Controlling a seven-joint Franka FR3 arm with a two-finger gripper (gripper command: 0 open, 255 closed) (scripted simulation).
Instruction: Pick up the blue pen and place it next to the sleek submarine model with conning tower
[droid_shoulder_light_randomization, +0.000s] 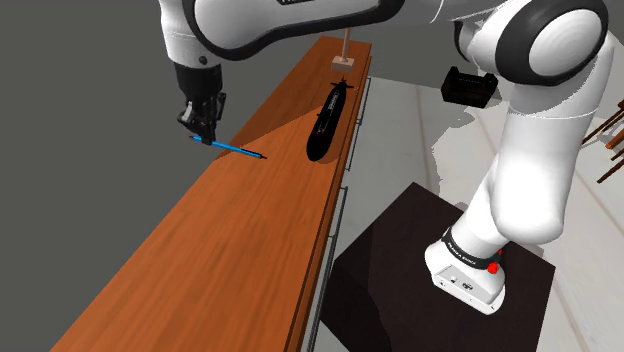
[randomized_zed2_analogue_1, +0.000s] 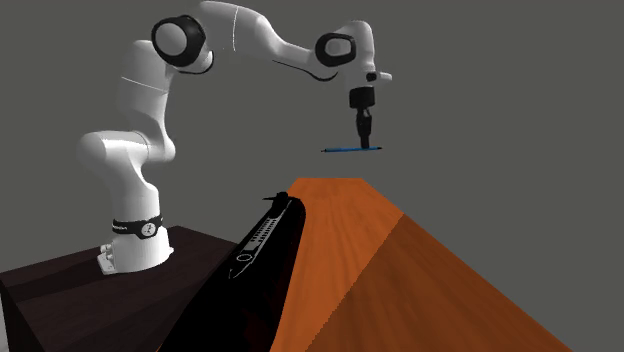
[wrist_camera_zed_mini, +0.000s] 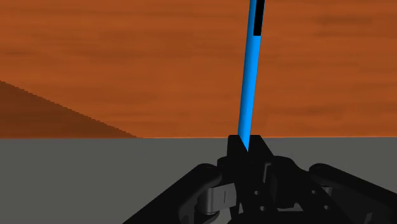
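Stand: a dark box (droid_shoulder_light_randomization: 400, 250) at the lower right of the shoulder view, with the white base of the arm on it.
Arm: the arm (droid_shoulder_light_randomization: 535, 150) is white with dark joints. It rises from the stand and reaches over the table toward the shoulder view's left.
Table: a long brown wooden top (droid_shoulder_light_randomization: 230, 270) just beside the stand, running from near to far in the shoulder view.
Gripper: the gripper (droid_shoulder_light_randomization: 203, 132) is black and points down. It stands high over the side of the table that is away from the stand. In the wrist view its two fingers are closed on the pen and pinch it near one end.
Pen: the pen (droid_shoulder_light_randomization: 232, 149) is blue and thin, with a short black part near the free end. It is in the air above the table, held about level, and touches only the fingers. In the shoulder view it is left of the submarine and apart from it.
Submarine: the submarine (droid_shoulder_light_randomization: 327, 120) is black and slim. It lies on the table along its length, close to the edge on the stand's side, with the small tower upward.
Far end: a small block with a thin post (droid_shoulder_light_randomization: 345, 55) rising from it stands on the table behind the submarine. I cannot tell what it is.
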